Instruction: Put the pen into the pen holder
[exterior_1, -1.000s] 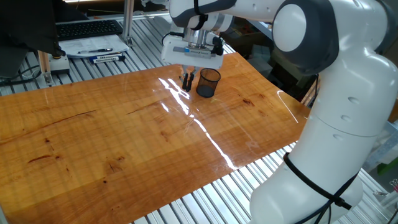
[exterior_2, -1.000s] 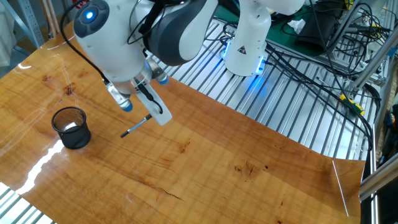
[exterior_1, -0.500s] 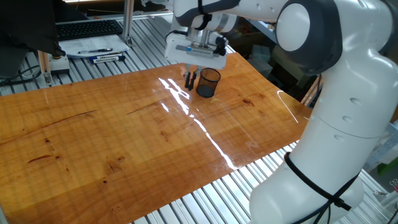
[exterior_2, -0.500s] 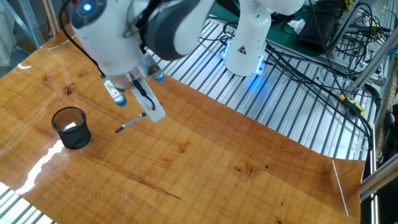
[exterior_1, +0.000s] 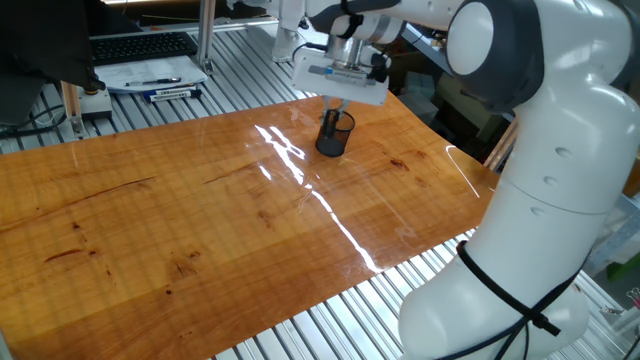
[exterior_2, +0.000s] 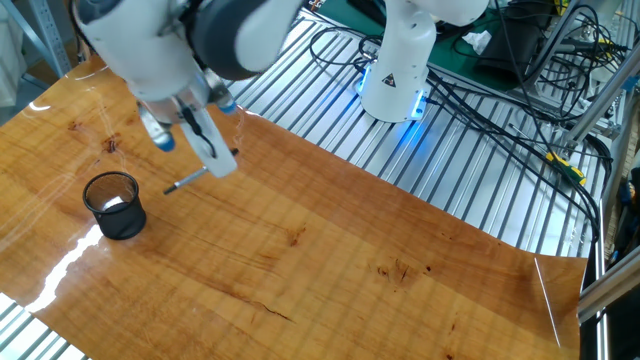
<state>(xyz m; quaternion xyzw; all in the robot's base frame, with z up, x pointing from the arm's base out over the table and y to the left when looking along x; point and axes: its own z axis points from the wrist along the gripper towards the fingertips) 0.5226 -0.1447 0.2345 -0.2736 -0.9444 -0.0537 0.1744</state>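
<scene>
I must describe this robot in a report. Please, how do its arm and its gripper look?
The arm has rounded glossy white shells with dark grey joint sections, and a thin black cable loops around its lower body. The gripper is a white block with black fingers; small blue parts show beside it.

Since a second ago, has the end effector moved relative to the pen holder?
Yes. Holding the pen, the end effector has risen and shifted toward the pen holder.

Black mesh pen holder (exterior_2: 116, 205), silver-grey pen with black ends (exterior_2: 187, 181)
</scene>
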